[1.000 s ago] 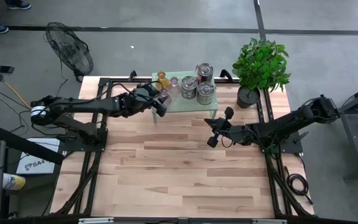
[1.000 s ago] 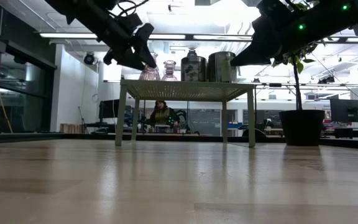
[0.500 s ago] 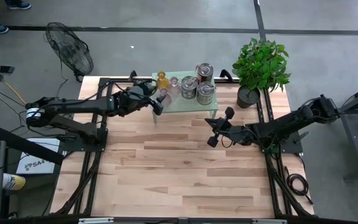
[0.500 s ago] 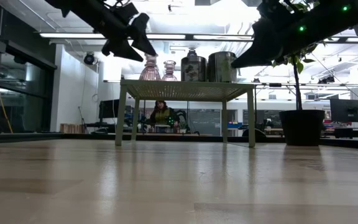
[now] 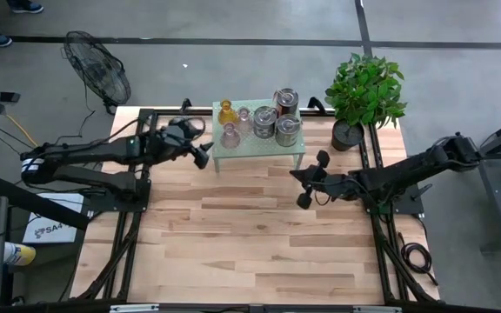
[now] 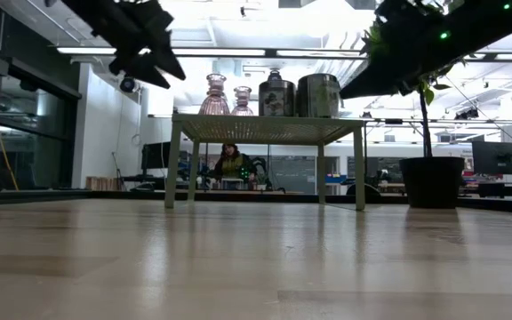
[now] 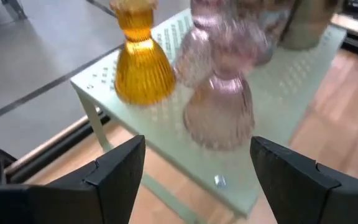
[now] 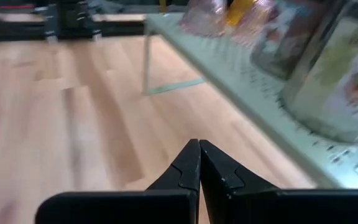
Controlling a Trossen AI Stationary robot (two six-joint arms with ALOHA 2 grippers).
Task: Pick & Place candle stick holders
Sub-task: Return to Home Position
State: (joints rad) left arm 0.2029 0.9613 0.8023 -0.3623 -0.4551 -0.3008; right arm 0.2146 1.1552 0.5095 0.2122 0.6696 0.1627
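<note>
Retreating L gripper (image 5: 201, 155), jaws apart & empty, now clear of stand (image 5: 263, 147); three holders (image 5: 264, 122) on it, R gripper (image 5: 307, 187) jaws together, placing prob. done

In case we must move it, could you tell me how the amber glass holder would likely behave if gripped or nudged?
The amber holder looks like ribbed glass: probably rigid, brittle, perhaps slippery. Its flared base under a narrow neck suggests steadiness, though a high push might tip it. Near the stand's corner, it could fall.
</note>
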